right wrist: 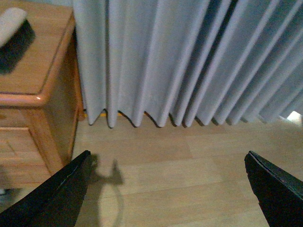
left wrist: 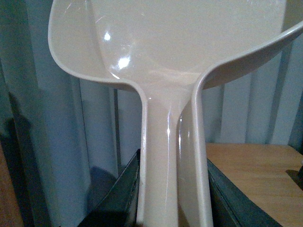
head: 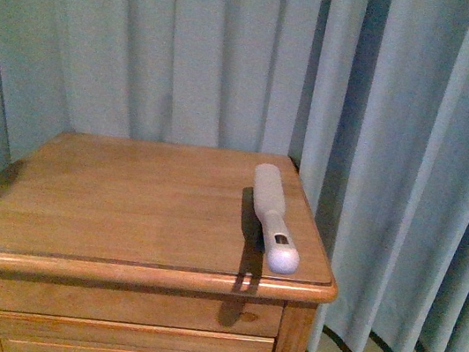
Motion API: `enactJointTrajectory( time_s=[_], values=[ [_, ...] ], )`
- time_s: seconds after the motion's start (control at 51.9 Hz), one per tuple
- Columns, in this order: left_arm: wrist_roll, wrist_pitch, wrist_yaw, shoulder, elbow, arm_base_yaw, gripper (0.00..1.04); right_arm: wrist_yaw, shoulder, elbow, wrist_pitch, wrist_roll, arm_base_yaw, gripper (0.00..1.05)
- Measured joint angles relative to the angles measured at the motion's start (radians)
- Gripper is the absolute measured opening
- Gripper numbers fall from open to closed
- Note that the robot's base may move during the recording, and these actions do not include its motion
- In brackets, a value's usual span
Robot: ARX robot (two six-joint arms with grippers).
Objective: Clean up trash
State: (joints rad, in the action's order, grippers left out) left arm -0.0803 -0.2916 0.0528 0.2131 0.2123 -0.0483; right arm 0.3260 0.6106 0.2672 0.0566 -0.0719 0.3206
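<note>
Holding dustpan (left wrist: 170, 47) by handle: left claw (left wrist: 173, 201), pan raised beside bench (head: 122, 212), probably ready to catch sweepings. Empty and wide: right claw (right wrist: 167, 154), over floor (right wrist: 189, 201) beside bench. Lying ungrasped at bench edge: brush (head: 274, 218). Not visible in any view: trash.

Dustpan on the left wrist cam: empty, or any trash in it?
Empty as far as shown: the dustpan is bare and glossy inside, no paper lump. Its far edge is out of frame: cannot tell there.
</note>
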Motion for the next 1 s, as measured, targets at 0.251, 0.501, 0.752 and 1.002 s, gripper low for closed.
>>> enactJointTrajectory(
  time_s=[0.251, 0.501, 0.752, 1.002],
  values=[
    [0.0, 0.0, -0.001, 0.0, 0.0, 0.0, 0.28, -0.009, 0.61, 0.567, -0.205, 0.234, 0.179, 0.97],
    [0.0, 0.0, -0.001, 0.0, 0.0, 0.0, 0.28, -0.064, 1.046, 1.07, -0.479, 0.568, 0.266, 0.97],
    [0.0, 0.0, -0.001, 0.0, 0.0, 0.0, 0.28, -0.088, 1.292, 1.255, -0.574, 0.758, 0.31, 0.97],
    [0.0, 0.0, -0.001, 0.0, 0.0, 0.0, 0.28, -0.092, 1.362, 1.284, -0.58, 0.808, 0.316, 0.97]
  ],
)
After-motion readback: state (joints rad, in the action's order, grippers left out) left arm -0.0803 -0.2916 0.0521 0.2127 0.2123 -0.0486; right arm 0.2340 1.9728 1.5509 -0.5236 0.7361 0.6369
